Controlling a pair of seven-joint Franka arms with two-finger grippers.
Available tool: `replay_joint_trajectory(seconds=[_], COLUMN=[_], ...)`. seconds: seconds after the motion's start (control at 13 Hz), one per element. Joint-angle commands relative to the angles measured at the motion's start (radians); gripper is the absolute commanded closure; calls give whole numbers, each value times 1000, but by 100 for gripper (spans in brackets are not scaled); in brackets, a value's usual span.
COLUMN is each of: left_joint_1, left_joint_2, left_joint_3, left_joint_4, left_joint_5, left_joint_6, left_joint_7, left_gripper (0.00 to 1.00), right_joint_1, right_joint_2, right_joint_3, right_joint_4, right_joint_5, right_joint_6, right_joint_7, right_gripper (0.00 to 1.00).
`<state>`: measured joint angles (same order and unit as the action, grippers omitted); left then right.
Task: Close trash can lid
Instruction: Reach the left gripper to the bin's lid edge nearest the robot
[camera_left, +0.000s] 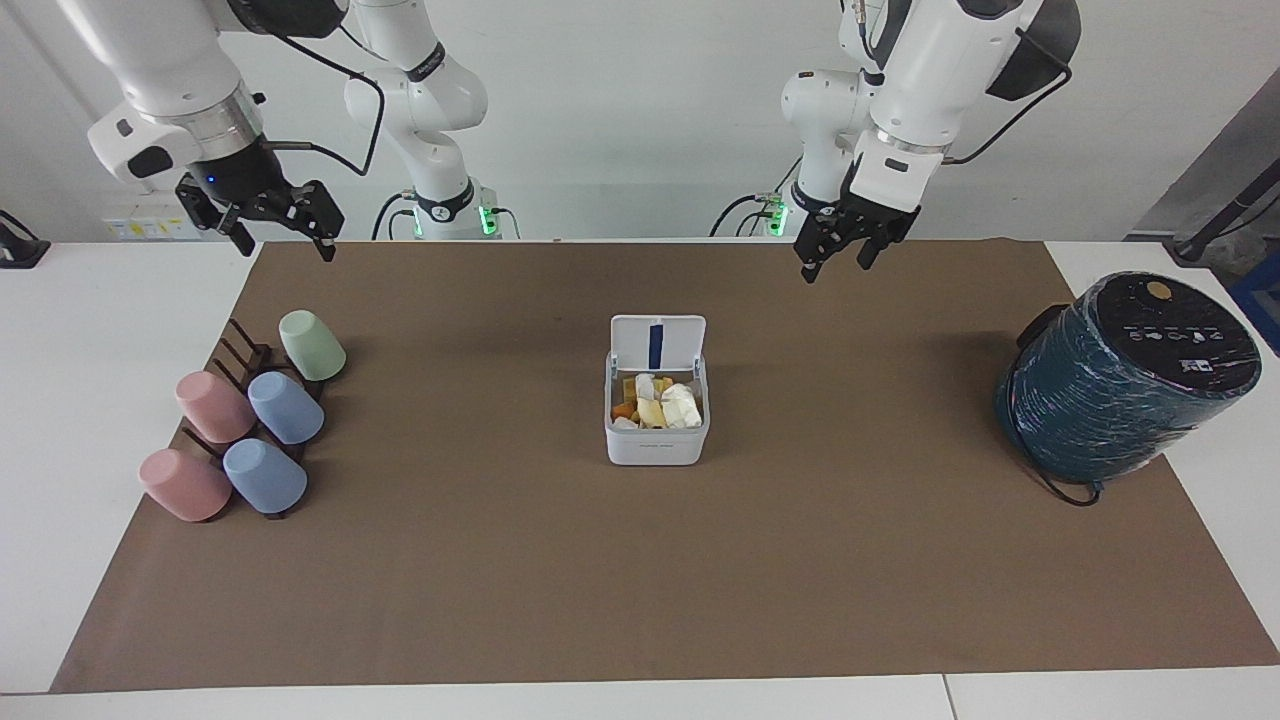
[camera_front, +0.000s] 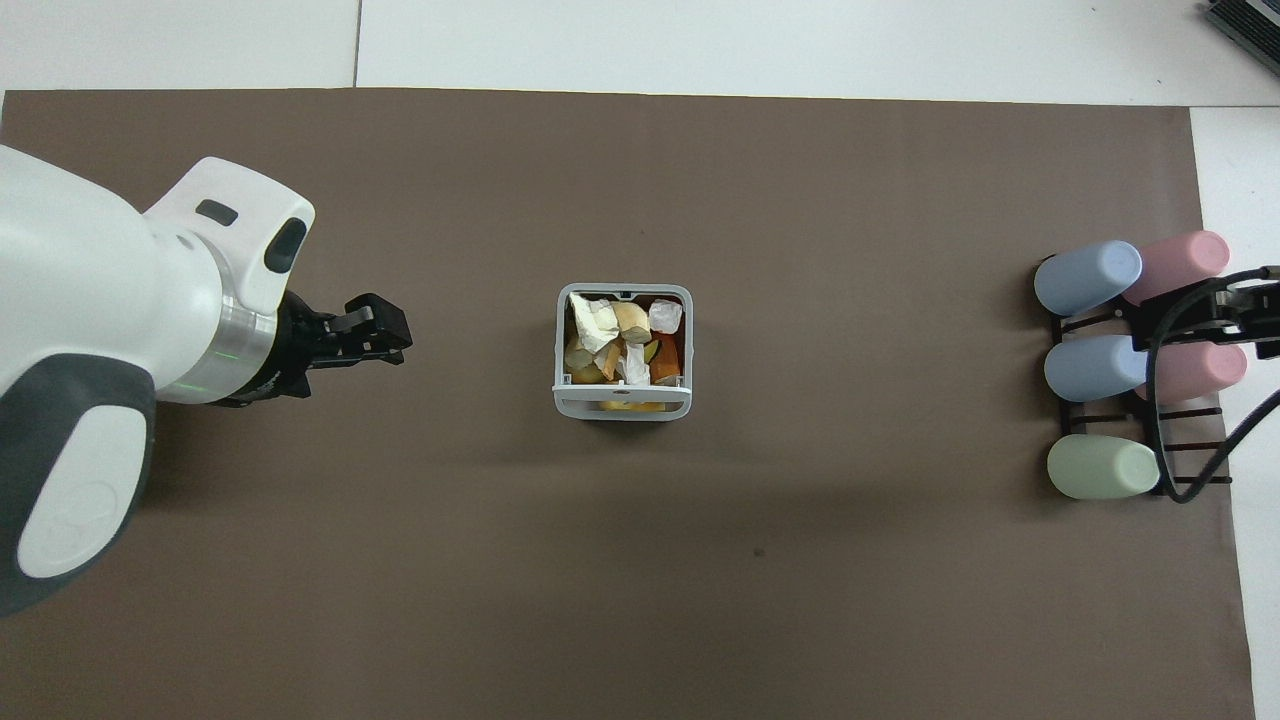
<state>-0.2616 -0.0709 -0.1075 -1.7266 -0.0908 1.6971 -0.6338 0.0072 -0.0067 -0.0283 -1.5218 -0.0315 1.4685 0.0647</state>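
A white table (camera_left: 60, 400) carries a wide brown mat (camera_left: 640, 560) that covers most of its top. A seam (camera_front: 357, 45) splits the tabletop into panels. A plain pale wall (camera_left: 620, 120) stands at the robots' end, evenly lit, with soft shadows on the mat.

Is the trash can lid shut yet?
No, open. The lid stands upright at the hinge, blue stripe showing, and scraps are visible inside the trash can.

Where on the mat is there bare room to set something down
Bare mat runs between the trash can and the cup rack, between the can and the teal appliance, and all along the edge farthest from the robots. The rack's end is crowded.
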Motion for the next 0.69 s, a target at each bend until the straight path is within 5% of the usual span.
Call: replay_joint_trajectory(seconds=[0.0,0.31,0.62], left_joint_1=[-53,-120,-126], left_joint_2=[-73,-141,-162], left_joint_3=[11,11,11], left_joint_4=[-120,-264,-301], left_joint_5=[-35,-41,-122], left_joint_6=[93,217,208], left_joint_7=[-126,-237,-288], left_gripper=[59,66,99], right_joint_1=[-1,-1,-1], right_joint_2=[-13,-15,-15], right_joint_3=[-2,-2,-2], right_joint_4=[-12,-12,-12], right_joint_5=[12,12,12], right_joint_6=[-5,-5,-5], right_joint_7=[-10,-10,-10], right_gripper=[0,0,0])
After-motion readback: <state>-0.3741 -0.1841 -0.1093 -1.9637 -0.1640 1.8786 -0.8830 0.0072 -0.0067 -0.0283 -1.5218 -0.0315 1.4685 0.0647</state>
